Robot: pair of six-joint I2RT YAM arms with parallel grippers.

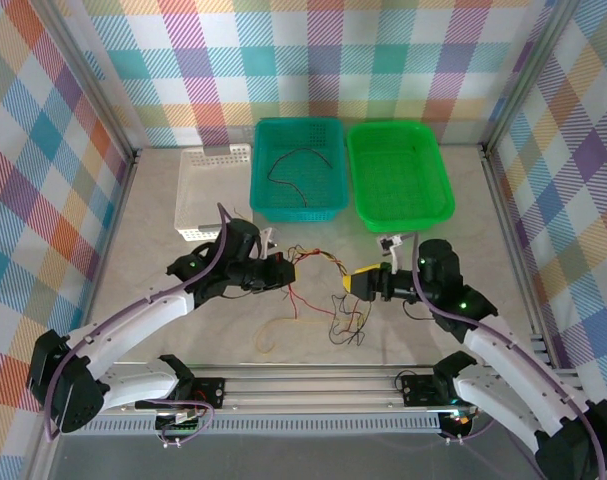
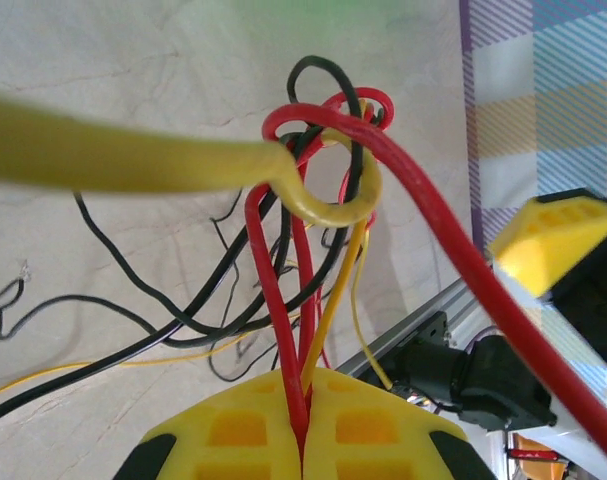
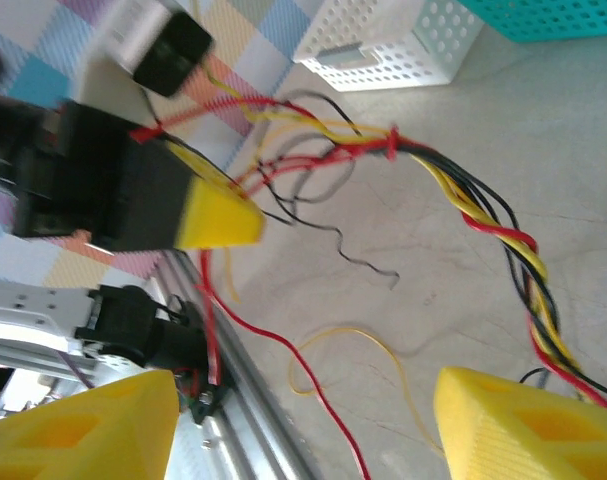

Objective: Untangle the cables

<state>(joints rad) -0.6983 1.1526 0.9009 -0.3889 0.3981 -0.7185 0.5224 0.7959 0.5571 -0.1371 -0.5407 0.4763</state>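
- Cables (image 1: 319,262) in the top view stretch as a short twisted bundle between the left gripper (image 1: 289,270) and the right gripper (image 1: 356,283). The bundle's long axis runs left to right just above the bench (image 1: 453,250), and loose red, yellow and black strands droop towards the near edge. One dark strand lies apart in the teal basket (image 1: 328,205).
- Left wrist view: the left gripper (image 2: 303,440) has its jaws pressed together on red and yellow strands. These rise straight out to a knot (image 2: 333,115) just ahead, where a thick-looking yellow loop hooks round the red.
- Right wrist view: the right gripper (image 3: 303,410) has its jaws spread wide and clamps nothing. The braided part of the cables (image 3: 523,250) runs down to the outer edge of one of its fingers (image 3: 523,420), beside the gap rather than across it. Judging from this, the right arm is the nearer one to the braid, and it would need to shift sideways so the braid crosses between the jaws before closing.
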